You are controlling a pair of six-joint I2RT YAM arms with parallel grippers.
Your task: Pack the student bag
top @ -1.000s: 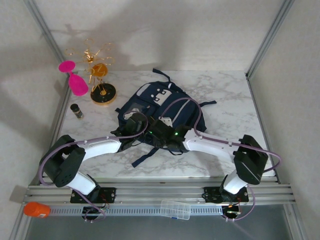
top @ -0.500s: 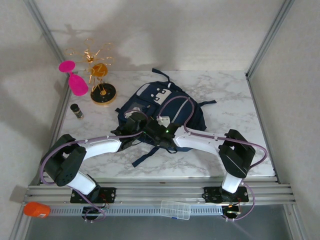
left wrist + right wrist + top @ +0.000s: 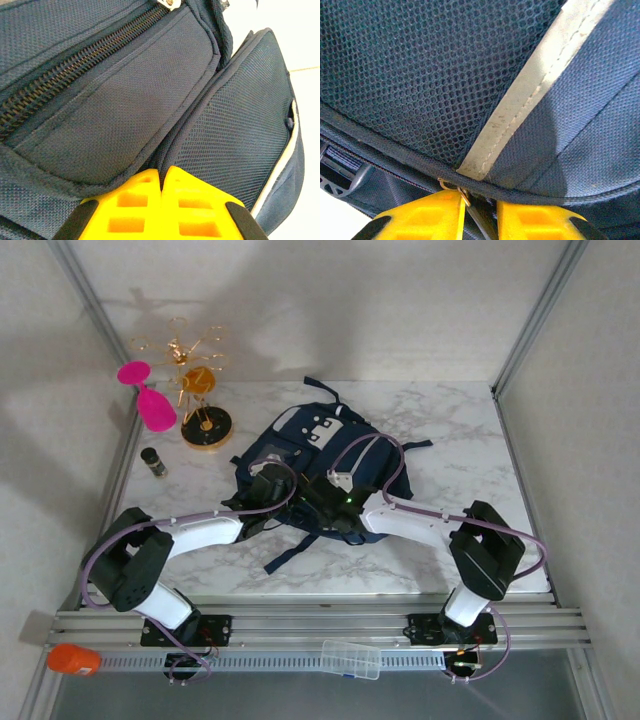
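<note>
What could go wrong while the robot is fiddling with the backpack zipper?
The right pincer seems to pinch only the small zipper pull; a tug might make it slip out.
The backpack lies loose on the table, so it could slide or bunch up; the left pincer, shut against the fabric, may not hold it.
A loose strap lies between the arms and might snag.

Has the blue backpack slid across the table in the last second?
No. The backpack lies where it was, its left corner just as far from the gold ornament stand as before.
</note>
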